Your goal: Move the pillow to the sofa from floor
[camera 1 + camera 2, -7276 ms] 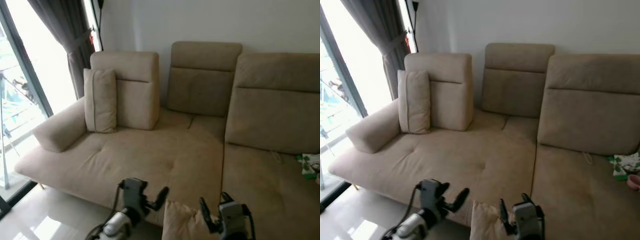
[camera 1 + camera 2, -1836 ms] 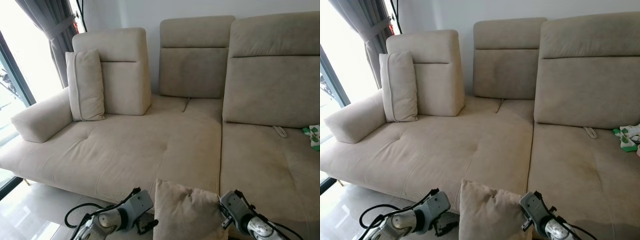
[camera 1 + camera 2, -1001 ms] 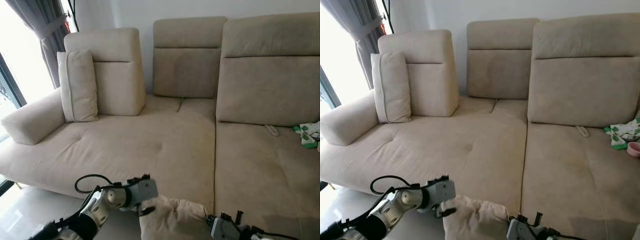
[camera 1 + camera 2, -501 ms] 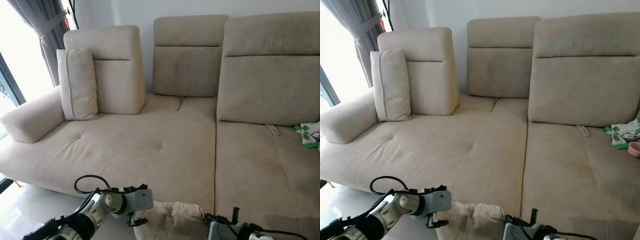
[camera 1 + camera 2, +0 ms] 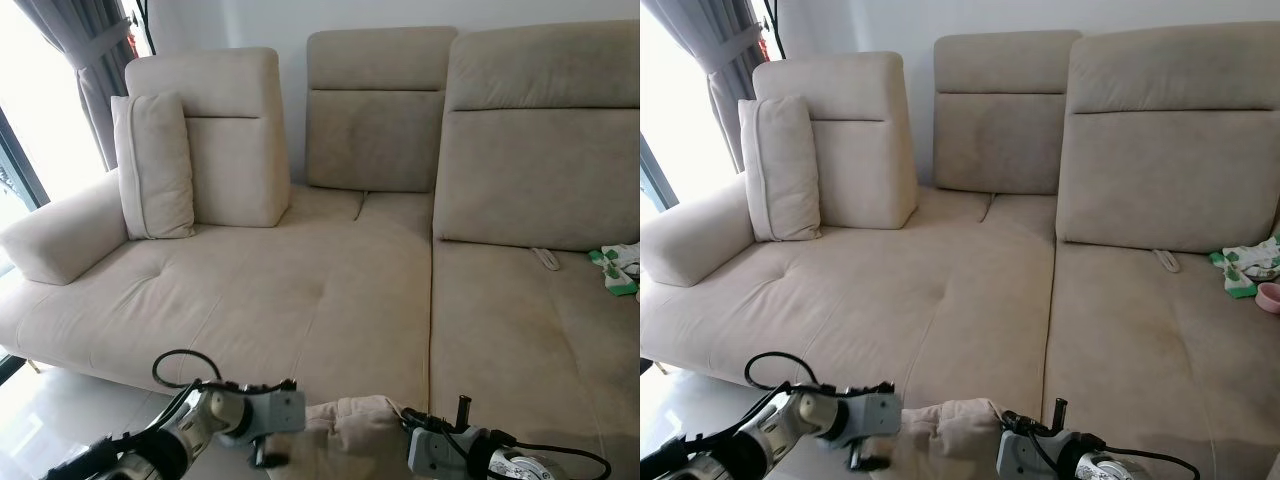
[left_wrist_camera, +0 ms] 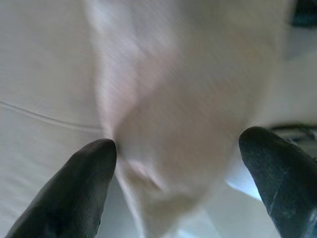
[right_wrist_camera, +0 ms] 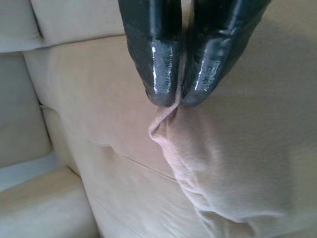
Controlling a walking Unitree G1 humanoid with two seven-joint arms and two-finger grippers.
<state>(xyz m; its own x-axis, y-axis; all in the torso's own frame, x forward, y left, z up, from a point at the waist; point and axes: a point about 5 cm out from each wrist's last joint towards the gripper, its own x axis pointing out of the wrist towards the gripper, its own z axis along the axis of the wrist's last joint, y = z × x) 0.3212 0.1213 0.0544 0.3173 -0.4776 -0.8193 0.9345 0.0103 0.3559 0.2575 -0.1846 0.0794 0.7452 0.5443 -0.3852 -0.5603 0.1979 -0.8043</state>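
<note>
Pillow (image 5: 345, 435) sits low at the sofa's (image 5: 330, 300) front edge, between the two hands, not yet up on the seat. Right hand (image 7: 171, 101) is pinched tight on a corner of the pillow's fabric, fingers (image 7: 153, 54) nearly touching, probably so the soft corner can be dragged upward. Left hand (image 6: 178, 163) is spread wide, its fingers either side of the pillow's bulk, not clearly gripping; likely steadying that side. Ahead of both hands the seat is bare. A second cushion (image 5: 155, 165) leans upright far beyond the left hand.
</note>
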